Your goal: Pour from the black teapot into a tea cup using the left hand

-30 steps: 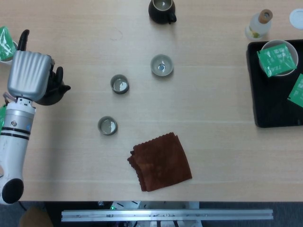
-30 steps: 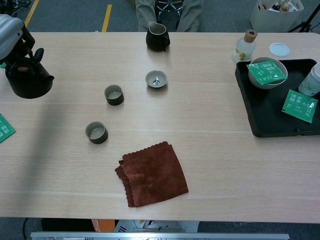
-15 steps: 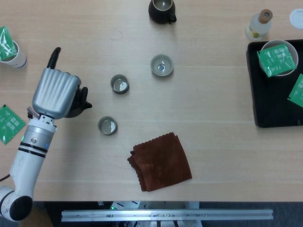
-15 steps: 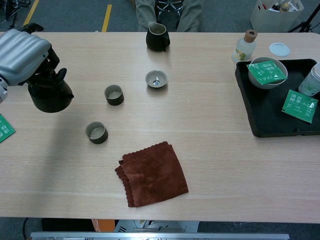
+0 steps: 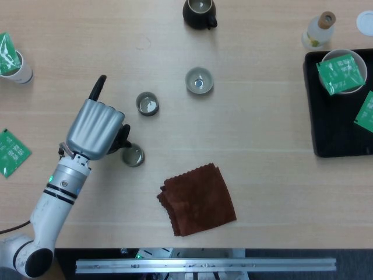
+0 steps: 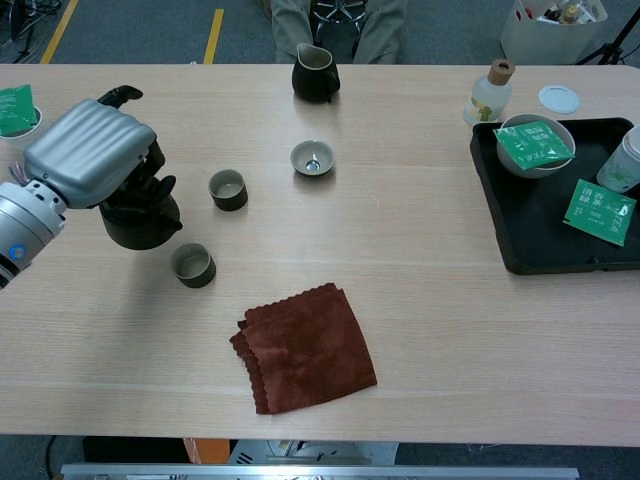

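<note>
My left hand (image 5: 96, 128) (image 6: 92, 153) grips the black teapot (image 6: 143, 218) by its handle and holds it just left of the nearest tea cup (image 5: 133, 156) (image 6: 192, 265). From the head view the hand covers most of the pot. A second cup (image 5: 147, 104) (image 6: 228, 189) stands a little further back and right. A third, paler cup (image 5: 199, 80) (image 6: 313, 158) sits toward the table's middle. My right hand shows in neither view.
A folded brown cloth (image 5: 197, 199) lies near the front edge. A dark pitcher (image 5: 200, 13) stands at the far side. A black tray (image 6: 556, 210) with a bowl and green packets fills the right; a bottle (image 6: 488, 92) stands beside it. Green packets (image 5: 13, 151) lie left.
My left hand has carried the teapot to the right and toward the front, from the table's left edge to beside the nearest cup. Cups and cloth have not moved.
</note>
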### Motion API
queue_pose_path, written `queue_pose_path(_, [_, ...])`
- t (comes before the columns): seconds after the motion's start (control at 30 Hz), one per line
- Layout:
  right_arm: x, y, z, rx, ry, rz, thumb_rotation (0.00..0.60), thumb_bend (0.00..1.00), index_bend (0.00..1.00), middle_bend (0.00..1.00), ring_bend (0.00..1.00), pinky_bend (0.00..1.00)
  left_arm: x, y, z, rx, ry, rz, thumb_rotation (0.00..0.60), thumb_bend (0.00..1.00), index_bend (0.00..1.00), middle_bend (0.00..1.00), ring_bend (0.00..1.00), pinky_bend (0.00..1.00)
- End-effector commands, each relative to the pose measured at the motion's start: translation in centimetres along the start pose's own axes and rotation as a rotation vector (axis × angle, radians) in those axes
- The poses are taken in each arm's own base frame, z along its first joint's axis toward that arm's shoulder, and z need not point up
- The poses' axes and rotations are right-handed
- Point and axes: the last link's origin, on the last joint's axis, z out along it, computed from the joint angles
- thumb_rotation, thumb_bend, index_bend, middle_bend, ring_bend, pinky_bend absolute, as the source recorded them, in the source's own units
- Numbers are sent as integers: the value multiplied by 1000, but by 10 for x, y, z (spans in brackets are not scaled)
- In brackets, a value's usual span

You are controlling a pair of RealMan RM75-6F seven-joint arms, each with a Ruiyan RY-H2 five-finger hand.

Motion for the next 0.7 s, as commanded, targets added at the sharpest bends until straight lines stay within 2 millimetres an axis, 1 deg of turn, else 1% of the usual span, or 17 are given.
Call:
queue_pose_path(0.03, [0,1,0,-2,0,1,600,74,320,379,209,235,-4,2,-1,-1,-1,20,389,467,872,1000,878,102])
queue_pose_path(0.47, [0,1,-1,-2,1,0,600,74,320,379,209,235,-18,0,-6,10,28,119,385,467,870,1000,878,102])
queue_pose_path(0.7, [1,1,-1,-4,2,0,600,74,320,379,210,235,-22,3,-8,3,54,146,408,467,870,1000,878,102])
